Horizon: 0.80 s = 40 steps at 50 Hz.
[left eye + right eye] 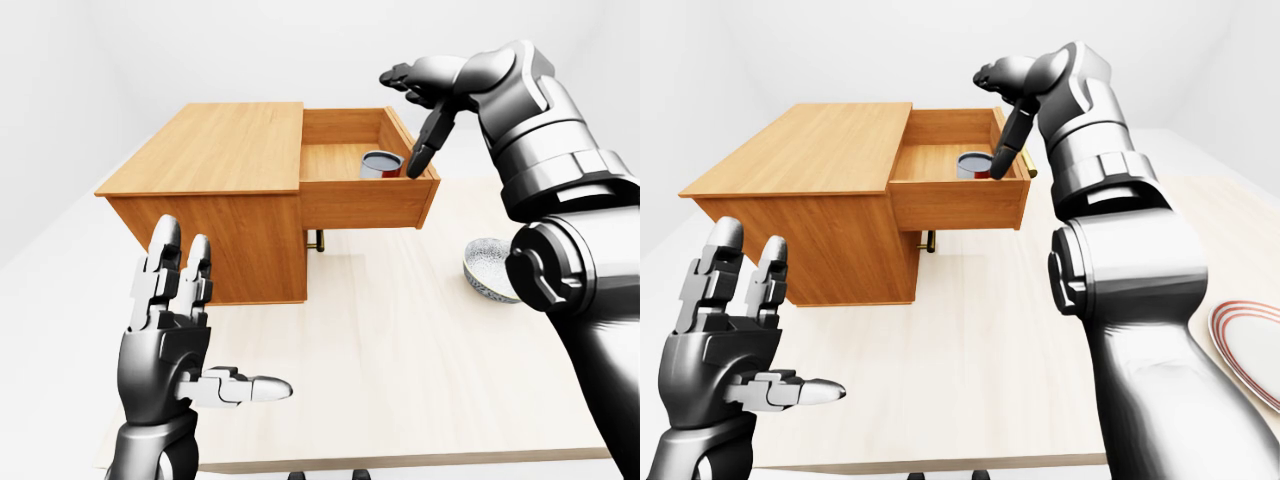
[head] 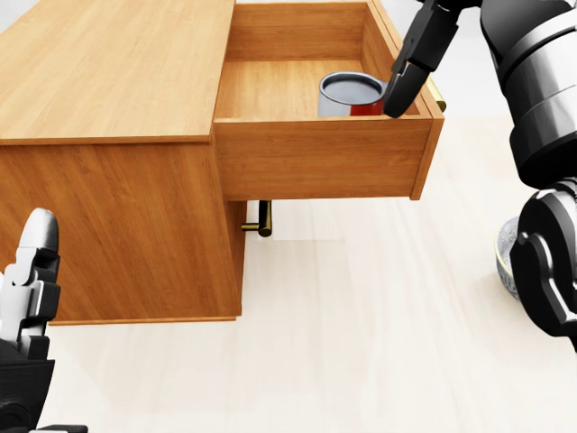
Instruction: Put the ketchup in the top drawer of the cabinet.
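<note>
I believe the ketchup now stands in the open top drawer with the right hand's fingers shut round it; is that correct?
Not quite. The ketchup does stand in the open top drawer, but the right hand is open above it, its fingers spread and off the bottle, as the left-eye view shows.
</note>
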### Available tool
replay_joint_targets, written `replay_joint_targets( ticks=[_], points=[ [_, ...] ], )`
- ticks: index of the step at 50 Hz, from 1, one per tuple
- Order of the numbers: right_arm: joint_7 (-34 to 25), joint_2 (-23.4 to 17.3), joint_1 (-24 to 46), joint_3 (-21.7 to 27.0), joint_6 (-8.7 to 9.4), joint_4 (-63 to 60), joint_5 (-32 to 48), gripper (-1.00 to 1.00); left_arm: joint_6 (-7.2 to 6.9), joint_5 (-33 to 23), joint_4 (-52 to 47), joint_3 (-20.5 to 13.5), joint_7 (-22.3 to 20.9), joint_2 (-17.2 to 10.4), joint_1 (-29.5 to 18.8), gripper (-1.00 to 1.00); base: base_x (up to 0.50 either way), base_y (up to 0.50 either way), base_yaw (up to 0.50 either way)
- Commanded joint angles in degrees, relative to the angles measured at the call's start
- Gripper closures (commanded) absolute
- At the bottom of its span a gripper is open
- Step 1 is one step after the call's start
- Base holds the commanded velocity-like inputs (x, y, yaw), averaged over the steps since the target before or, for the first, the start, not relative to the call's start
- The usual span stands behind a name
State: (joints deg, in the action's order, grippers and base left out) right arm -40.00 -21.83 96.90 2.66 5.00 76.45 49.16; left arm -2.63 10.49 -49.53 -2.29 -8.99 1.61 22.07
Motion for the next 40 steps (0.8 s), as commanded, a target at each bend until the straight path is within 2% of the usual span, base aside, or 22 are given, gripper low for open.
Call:
replay_joint_targets(
  ticks=[1,4,5,6,9,17,25,40],
  points=[
    [0.0,-0.4,0.4,0.2,0.0,-0.1,0.2,-1.0,0.44,-0.1,0.0,0.3,-0.1,0.0,0.4,-1.0,0.0,0.0,0.0],
    [0.0,-0.5,0.7,0.3,0.0,-0.1,0.1,-1.0,0.14,0.1,0.0,0.1,0.0,-0.1,0.1,-1.0,0.0,0.0,0.0],
    [0.0,-0.5,0.8,0.4,0.0,-0.1,-0.1,-1.0,0.3,0.0,0.1,0.1,0.0,-0.1,0.1,-1.0,0.0,0.0,0.0],
    [0.0,-0.5,0.8,0.3,0.0,-0.1,0.1,-1.0,1.15,-0.1,0.7,0.2,-0.2,0.0,0.4,-1.0,0.0,0.0,0.0],
    [0.0,-0.6,1.0,0.3,0.0,-0.1,0.0,-1.0,0.64,-0.2,0.4,0.3,0.0,-0.1,0.2,-1.0,0.0,0.0,0.0],
    [0.0,-1.3,2.4,0.0,0.0,-0.2,0.4,-1.0,1.16,-0.5,1.0,0.6,0.0,-0.2,0.3,-1.0,0.0,0.0,0.0],
    [0.0,-2.1,5.2,-0.4,0.0,-0.6,1.4,-1.0,0.18,0.0,-0.1,0.3,0.2,-0.3,0.2,-1.0,0.0,0.0,0.0],
    [0.0,-4.8,9.3,0.4,0.0,-3.9,0.9,-1.0,-0.4,0.8,-1.6,-0.1,-0.2,-0.1,1.0,-1.0,0.0,0.0,0.0]
  ],
)
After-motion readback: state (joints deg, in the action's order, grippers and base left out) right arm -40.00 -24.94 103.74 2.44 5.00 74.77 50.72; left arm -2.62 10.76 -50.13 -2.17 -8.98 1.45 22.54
